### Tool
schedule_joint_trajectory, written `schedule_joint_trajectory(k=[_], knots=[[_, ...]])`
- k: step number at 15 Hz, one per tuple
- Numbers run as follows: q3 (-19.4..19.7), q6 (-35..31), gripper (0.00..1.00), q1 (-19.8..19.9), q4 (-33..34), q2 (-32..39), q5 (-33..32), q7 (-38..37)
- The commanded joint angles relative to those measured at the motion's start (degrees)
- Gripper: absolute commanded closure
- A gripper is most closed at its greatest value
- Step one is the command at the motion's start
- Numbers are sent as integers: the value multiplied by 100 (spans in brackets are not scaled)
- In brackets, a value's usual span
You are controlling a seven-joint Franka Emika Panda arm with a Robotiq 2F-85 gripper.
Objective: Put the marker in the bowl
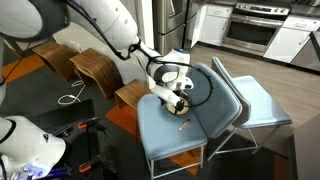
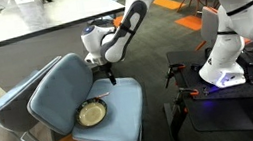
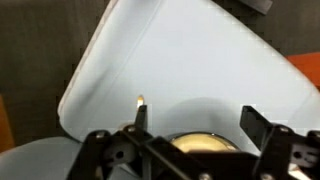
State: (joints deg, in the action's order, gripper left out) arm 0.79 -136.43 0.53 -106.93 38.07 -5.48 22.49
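We see the end effector (image 2: 112, 83) released, empty; marker (image 1: 183, 123) lies on the surface (image 2: 124, 119) just ahead of it, bowl (image 2: 92, 113) close beneath. A skewed pinch could flick the marker away

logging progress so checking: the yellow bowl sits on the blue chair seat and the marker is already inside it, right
Not quite. The marker is not inside the bowl. An exterior view shows it lying on the blue chair seat, outside the bowl. The rest holds: the bowl does sit on that seat.
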Motion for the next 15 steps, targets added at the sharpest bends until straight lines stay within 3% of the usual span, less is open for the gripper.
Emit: schedule_joint_trajectory(k=[1,6,15], knots=[[-213,337,0,285,1043,913,-87,190],[-296,241,0,473,2075,1891,-227,494],[-410,134,0,633,3243,3046,-228,703]])
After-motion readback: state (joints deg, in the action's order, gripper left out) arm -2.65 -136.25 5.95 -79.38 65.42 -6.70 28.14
